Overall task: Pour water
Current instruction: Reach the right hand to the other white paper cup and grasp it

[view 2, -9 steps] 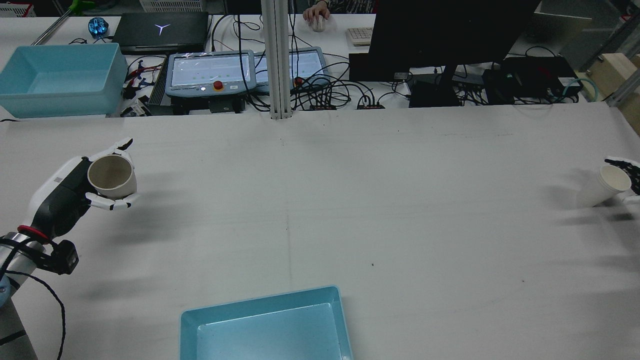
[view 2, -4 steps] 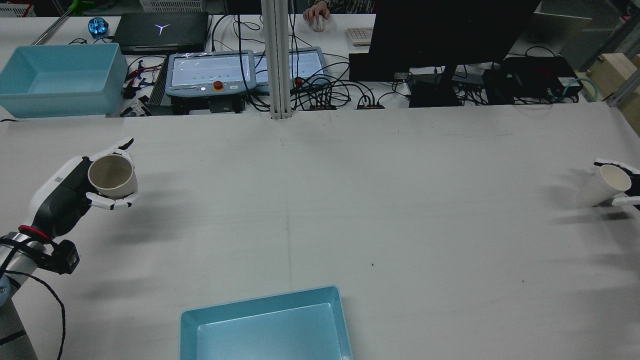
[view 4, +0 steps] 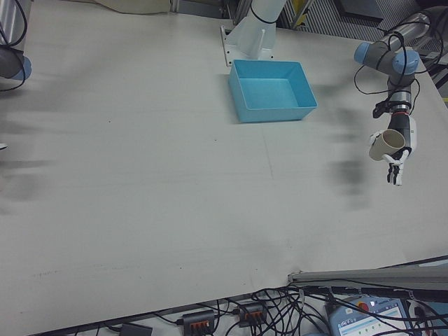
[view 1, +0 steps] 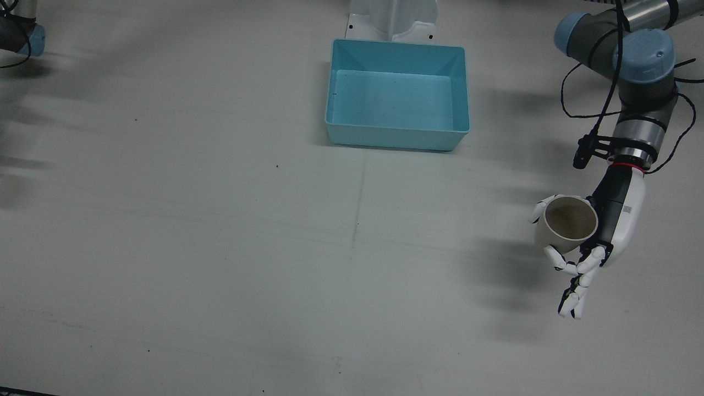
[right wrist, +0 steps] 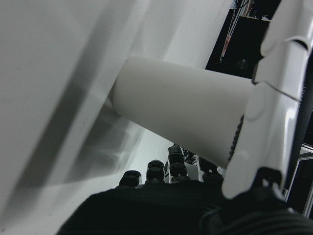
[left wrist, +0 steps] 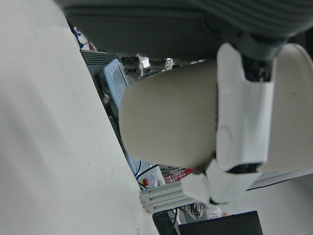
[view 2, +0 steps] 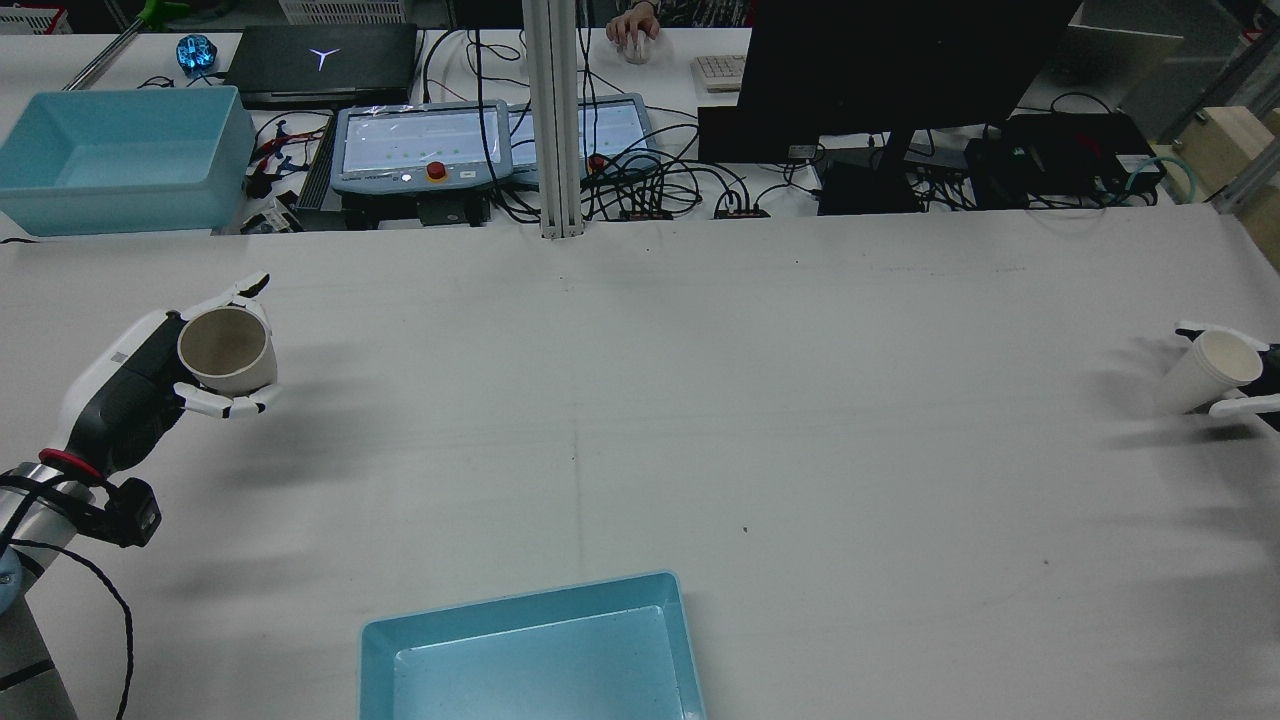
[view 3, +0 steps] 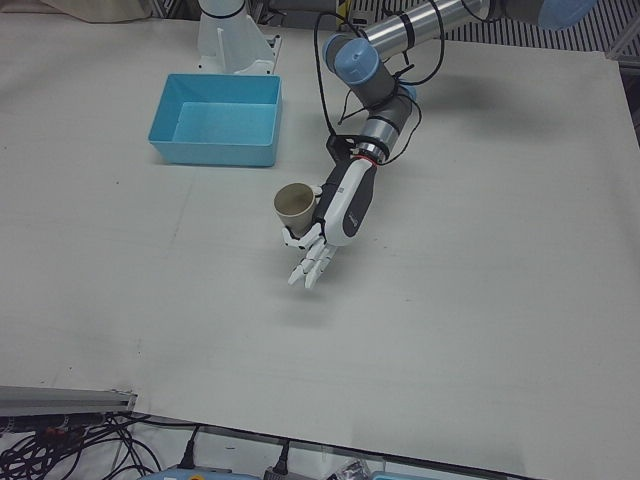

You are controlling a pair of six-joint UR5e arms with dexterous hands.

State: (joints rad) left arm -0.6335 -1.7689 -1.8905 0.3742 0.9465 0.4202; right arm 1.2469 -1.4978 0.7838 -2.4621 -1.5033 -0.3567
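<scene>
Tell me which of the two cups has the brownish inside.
The cup in the left hand: the beige cup shows a brownish inside. The white cup at the right hand, at the table's far right edge, is white inside.

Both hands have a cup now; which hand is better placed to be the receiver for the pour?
Probably the left hand: its beige cup is upright. The right hand's white cup still stands on the table.

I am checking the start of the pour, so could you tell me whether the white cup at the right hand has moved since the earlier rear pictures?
No. The white cup still stands on the table in the same place, with the right hand at it.
</scene>
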